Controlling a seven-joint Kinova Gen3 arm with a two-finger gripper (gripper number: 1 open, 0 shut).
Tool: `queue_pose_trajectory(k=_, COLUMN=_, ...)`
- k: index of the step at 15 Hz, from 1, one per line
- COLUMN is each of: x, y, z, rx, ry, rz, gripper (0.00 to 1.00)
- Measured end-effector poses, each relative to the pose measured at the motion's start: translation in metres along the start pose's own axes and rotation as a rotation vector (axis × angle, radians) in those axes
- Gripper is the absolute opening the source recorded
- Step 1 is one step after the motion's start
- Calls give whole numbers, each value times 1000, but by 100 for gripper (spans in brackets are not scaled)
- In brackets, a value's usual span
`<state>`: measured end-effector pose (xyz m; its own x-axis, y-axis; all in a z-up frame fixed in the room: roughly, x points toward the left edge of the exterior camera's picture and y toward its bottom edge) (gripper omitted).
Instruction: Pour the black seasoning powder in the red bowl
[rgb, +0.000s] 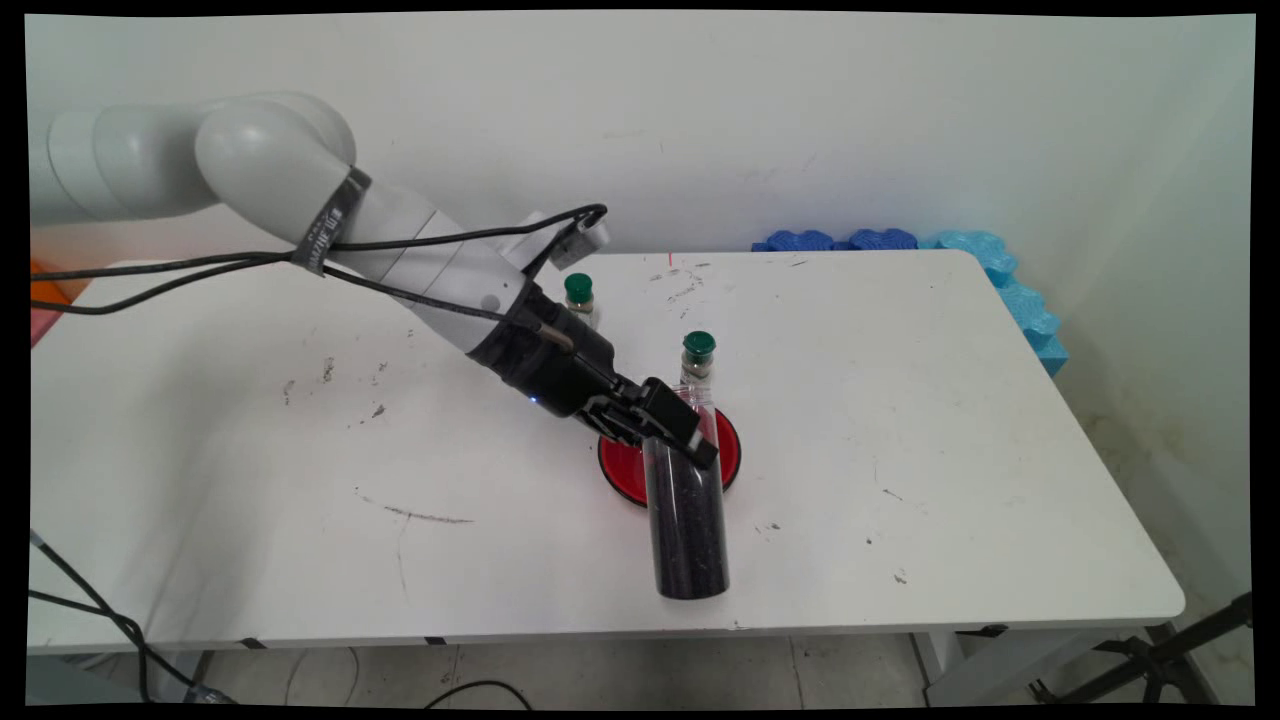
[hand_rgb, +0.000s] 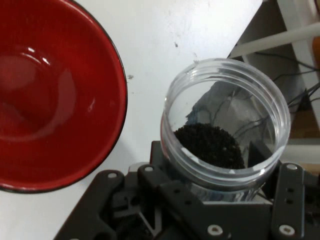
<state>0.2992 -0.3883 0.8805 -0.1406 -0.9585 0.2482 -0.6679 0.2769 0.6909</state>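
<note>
The tool (rgb: 668, 425) is clamped on a clear plastic jar (rgb: 686, 520), gripping it near the open mouth with one finger on each side. The jar is lifted above the table (rgb: 900, 420) and tilted, its closed base toward the table's near edge and its mouth up at the tool. Dark granules (hand_rgb: 212, 145) fill most of the jar (in the hand view they sit well below the threaded rim, and the mouth carries no lid). A red bowl (rgb: 628, 468) stands on the table directly behind and under the jar; in the hand view its inside shows only red glaze, and it lies just beside the jar's mouth. Two small bottles with green caps stand farther back: one (rgb: 697, 357) just behind the bowl, the other (rgb: 579, 297) close beside the arm's wrist. Blue foam pieces (rgb: 1000, 270) lie along the table's far right corner.
</note>
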Motion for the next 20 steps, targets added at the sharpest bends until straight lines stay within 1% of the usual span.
queue_pose_trajectory(k=6, x=-1, y=-6, z=0, rx=-38, ry=-18, rz=-176, gripper=0)
queue_pose_trajectory(k=11, x=-4, y=-14, z=-1, rx=-51, ry=-24, rz=-319, gripper=0)
queue_pose_trajectory(k=16, x=-2, y=-23, z=-1, rx=-78, ry=-23, rz=-469, gripper=0)
queue_pose_trajectory(k=20, x=1, y=-28, z=-1, rx=-102, ry=-20, rz=-548, gripper=0)
